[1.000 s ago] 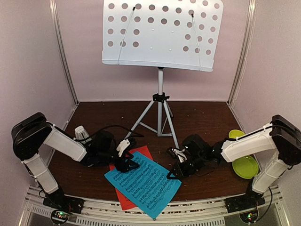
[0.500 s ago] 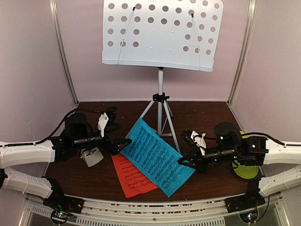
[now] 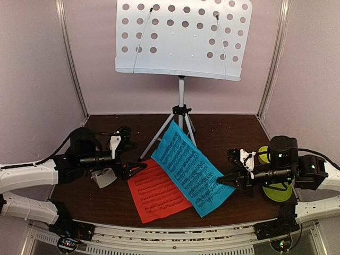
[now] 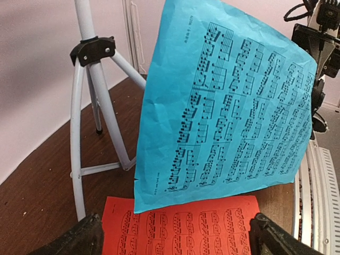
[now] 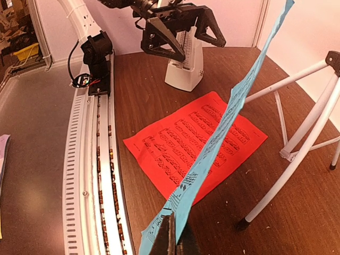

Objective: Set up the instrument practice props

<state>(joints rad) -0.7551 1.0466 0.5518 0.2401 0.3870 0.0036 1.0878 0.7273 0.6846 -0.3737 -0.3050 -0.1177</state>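
Observation:
The white perforated music-stand desk [image 3: 180,37] stands on its grey tripod [image 3: 181,122] at the back. My right gripper [image 3: 224,181] is shut on the lower right corner of the blue music sheet [image 3: 191,167] and holds it tilted up off the table; the pinch shows in the right wrist view [image 5: 172,240]. The red music sheet [image 3: 156,192] lies flat on the table beneath it. My left gripper [image 3: 135,169] is open and empty, just left of both sheets, its jaws spread wide over the red sheet [image 4: 180,228]. The white metronome [image 3: 103,176] stands partly hidden under my left arm.
Two lime-green round dishes [image 3: 277,190] sit at the right, behind my right arm. The tripod legs [image 5: 303,143] spread behind the sheets. The table's front edge carries a metal rail [image 5: 87,175]. Pink walls close in the back and sides.
The blue sheet has swung right and upward in my right gripper. The red sheet is more uncovered. My right arm has drawn back to the right.

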